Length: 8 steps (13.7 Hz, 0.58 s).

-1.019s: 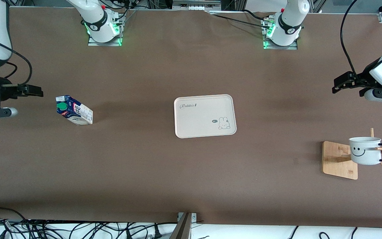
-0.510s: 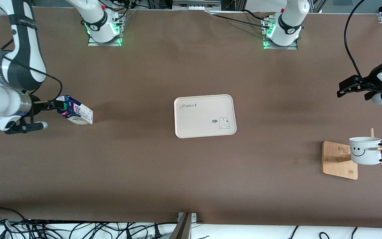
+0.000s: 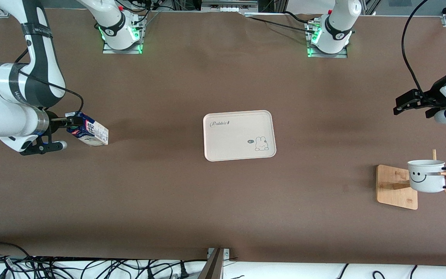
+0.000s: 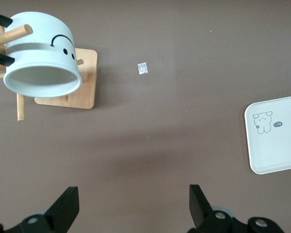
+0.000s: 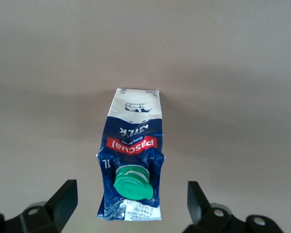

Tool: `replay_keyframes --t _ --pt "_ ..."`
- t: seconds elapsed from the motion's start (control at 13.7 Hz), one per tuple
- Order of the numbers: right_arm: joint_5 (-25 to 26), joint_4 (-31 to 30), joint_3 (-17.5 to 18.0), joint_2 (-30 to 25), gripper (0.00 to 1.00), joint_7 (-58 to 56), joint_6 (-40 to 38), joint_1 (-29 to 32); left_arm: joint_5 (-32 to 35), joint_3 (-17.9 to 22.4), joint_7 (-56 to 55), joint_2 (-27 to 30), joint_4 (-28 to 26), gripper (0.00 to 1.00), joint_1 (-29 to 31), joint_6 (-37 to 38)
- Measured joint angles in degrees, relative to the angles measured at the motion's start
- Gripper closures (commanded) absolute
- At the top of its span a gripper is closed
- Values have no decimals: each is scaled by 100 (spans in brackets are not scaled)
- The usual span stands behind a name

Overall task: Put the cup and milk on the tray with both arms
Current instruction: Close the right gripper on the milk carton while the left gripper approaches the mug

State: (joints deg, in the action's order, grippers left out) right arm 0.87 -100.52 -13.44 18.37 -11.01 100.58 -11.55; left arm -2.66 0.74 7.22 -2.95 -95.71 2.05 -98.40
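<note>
The milk [image 3: 88,133] stands upright on the brown table at the right arm's end. My right gripper [image 3: 72,121] is over its top, open. In the right wrist view the milk [image 5: 131,155] has its green cap end between the two fingers [image 5: 63,204], with a gap on each side. The cup [image 3: 426,176] hangs by its black handle on a wooden peg rack at the left arm's end. My left gripper [image 3: 404,103] is open and empty over bare table, apart from the cup [image 4: 41,53]. The tray [image 3: 239,135] lies empty mid-table.
The peg rack stands on a bamboo-coloured base board [image 3: 395,190]. A small white scrap [image 4: 142,68] lies on the table near it. A corner of the tray [image 4: 276,141] shows in the left wrist view. Cables lie along the table's edge nearest the camera.
My right arm has swung in from the table's end and brought its open gripper over the milk's top. My left gripper shifted slightly toward its end of the table, then stopped.
</note>
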Motion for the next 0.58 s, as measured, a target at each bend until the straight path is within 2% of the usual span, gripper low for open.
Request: replay_keyframes --t 0.58 --pt "0 -375 -52 -168 0 2 25 8 48 -3 0 -299 241 0 9 -199"
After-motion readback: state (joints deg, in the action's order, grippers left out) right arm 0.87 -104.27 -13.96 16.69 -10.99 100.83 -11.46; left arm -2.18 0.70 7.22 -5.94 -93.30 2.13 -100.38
